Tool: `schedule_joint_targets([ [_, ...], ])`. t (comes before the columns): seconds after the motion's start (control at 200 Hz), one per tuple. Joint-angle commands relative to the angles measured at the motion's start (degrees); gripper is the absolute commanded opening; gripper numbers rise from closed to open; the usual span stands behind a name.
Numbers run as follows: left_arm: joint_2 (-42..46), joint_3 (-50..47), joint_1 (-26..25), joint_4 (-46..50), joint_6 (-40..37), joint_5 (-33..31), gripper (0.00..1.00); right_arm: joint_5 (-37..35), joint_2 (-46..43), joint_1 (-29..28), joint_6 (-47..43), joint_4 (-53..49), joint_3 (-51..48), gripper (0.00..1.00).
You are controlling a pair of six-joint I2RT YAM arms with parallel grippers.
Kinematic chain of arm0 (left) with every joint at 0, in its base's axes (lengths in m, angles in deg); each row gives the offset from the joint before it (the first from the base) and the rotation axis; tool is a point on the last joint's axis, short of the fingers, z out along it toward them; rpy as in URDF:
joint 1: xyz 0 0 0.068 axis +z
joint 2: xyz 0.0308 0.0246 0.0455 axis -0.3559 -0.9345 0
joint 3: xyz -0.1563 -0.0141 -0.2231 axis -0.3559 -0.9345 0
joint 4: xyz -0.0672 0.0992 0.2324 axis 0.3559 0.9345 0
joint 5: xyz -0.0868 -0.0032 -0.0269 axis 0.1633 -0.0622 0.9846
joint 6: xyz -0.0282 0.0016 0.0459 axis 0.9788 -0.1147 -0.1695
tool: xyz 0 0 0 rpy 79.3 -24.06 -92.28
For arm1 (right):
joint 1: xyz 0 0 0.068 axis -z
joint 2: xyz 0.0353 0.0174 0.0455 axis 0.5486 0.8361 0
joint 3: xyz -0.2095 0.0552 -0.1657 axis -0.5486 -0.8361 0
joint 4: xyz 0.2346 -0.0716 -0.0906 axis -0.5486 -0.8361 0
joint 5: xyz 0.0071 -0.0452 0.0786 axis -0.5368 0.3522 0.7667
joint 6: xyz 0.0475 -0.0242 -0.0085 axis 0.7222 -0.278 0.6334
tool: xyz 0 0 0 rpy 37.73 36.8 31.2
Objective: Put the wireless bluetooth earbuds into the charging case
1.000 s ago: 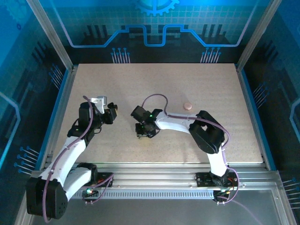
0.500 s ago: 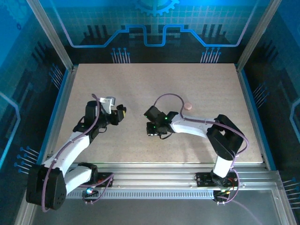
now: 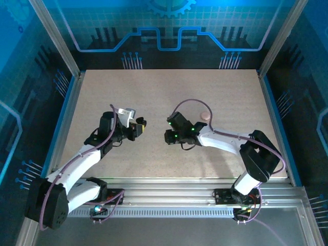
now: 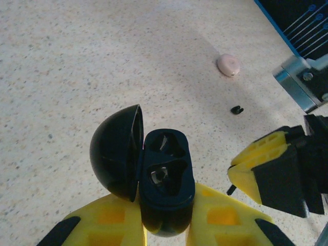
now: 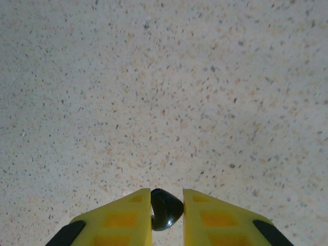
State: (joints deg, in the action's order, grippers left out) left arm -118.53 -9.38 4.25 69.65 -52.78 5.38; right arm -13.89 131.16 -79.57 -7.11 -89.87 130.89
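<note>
The charging case [image 4: 166, 174] is a black puck with its lid [image 4: 115, 151] swung open to the left, showing two hollow seats. My left gripper [image 4: 165, 211] is shut on the case's lower half, left of the table's middle [image 3: 139, 126]. One of the earbuds [image 5: 165, 209], a tiny glossy black piece, is pinched between the yellow fingers of my right gripper [image 5: 166, 206], above bare table. That right gripper [image 3: 169, 137] hangs just right of the case; its fingers [image 4: 259, 171] show beside it. Another tiny black earbud [image 4: 236, 109] lies on the table beyond.
A small pink disc [image 3: 204, 116] lies on the speckled tabletop behind the right gripper; it is also in the left wrist view [image 4: 228, 64]. Metal rails and blue walls [image 3: 69, 102] border the table. The two grippers are close together.
My left gripper has carried the open case to the right, toward the table's middle. My right gripper has moved right and slightly back, still holding the earbud, and its elbow has swung right.
</note>
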Motion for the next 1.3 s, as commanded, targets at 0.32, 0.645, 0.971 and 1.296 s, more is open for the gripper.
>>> schedule_joint_targets([
  [0.32, -2.0, -6.18, -4.81, -12.54, -6.99, 5.28, 0.07, 1.93, -12.92, 3.2, -12.53, 13.02, -10.62, 0.19],
  [0.645, -2.96, -7.87, -8.62, -16.08, -17.55, 10.7, 0.07, 7.55, -21.47, 6.25, -22.41, 16.0, -13.11, 0.2],
  [0.971, -7.91, -2.53, -12.84, -12.81, -26.7, 12.81, 0.08, 20.11, -22.53, 7.83, -33.74, 16.64, -11.09, 0.19],
  [1.296, -7.73, -1.38, -12.93, -12.98, -28.04, 13.66, 0.08, 21.19, -24.73, 6.3, -40.79, 15.01, -11.35, 0.2],
])
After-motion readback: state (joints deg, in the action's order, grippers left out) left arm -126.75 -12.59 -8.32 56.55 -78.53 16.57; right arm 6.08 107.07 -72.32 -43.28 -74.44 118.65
